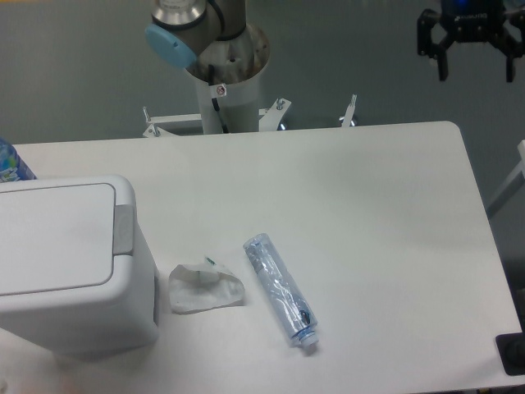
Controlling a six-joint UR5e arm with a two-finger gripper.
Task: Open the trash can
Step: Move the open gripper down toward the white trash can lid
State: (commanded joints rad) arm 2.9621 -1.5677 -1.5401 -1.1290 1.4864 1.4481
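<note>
The trash can [74, 271] is a boxy white bin at the table's left front. Its flat lid [51, 238] lies closed, and a small grey push-button strip [123, 230] sits on the rim at the lid's right edge. My gripper [476, 74] hangs high at the top right, beyond the table's far right corner and far from the bin. Its two black fingers [444, 64] point down, spread apart with nothing between them.
A crumpled white tissue [205, 289] lies just right of the bin. A flattened clear plastic bottle [280, 289] lies right of the tissue. The arm's base column [225, 78] stands at the far edge. A blue-patterned object [11, 162] peeks in behind the bin.
</note>
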